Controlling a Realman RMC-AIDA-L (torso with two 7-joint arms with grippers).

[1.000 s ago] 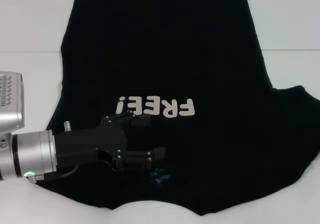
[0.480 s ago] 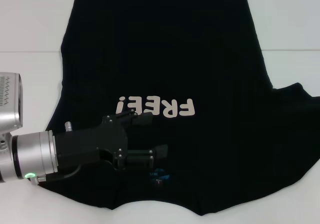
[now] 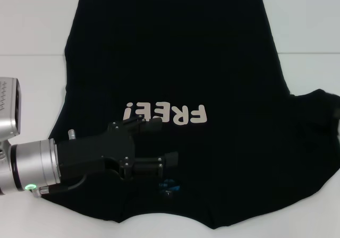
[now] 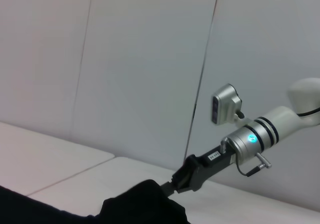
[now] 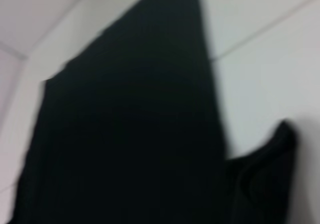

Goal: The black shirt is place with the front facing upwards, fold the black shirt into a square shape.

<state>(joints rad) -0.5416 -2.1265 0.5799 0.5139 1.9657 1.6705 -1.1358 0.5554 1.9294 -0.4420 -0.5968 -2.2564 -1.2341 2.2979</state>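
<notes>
Now, in the head view the black shirt (image 3: 212, 62) lies spread face up over most of the white table (image 3: 37, 25), hem toward 12 o'clock and neck label (image 3: 169, 185) toward 6, with the pale "FREE!" lettering (image 3: 164, 113) just below the middle. The change over the last second is at 3 o'clock: the right sleeve (image 3: 323, 108), flat a moment ago, has puckered and risen at its outer edge. That suggests the sleeve fold is only starting, and most of the squaring-up is still to do. The left gripper (image 3: 155, 142) has hardly shifted. It reaches in from 8 o'clock and hovers over the chest between lettering and label, its fingers spread apart and holding nothing. The left wrist view shows the right gripper (image 4: 172, 186) from across the table. Its tip is buried in a raised hump of black cloth (image 4: 142, 206), so it seems to be pinched shut on the sleeve, though the fabric hides the fingertips themselves. In the right wrist view the shirt's body (image 5: 125, 134) runs away as a dark wedge over the white table, and the lifted sleeve (image 5: 270, 169) stands up beside it. Nothing else lies on the table. Nothing is in the sleeve's way, I judge: the left gripper is well above the chest, clear of where the sleeve would have to land.
</notes>
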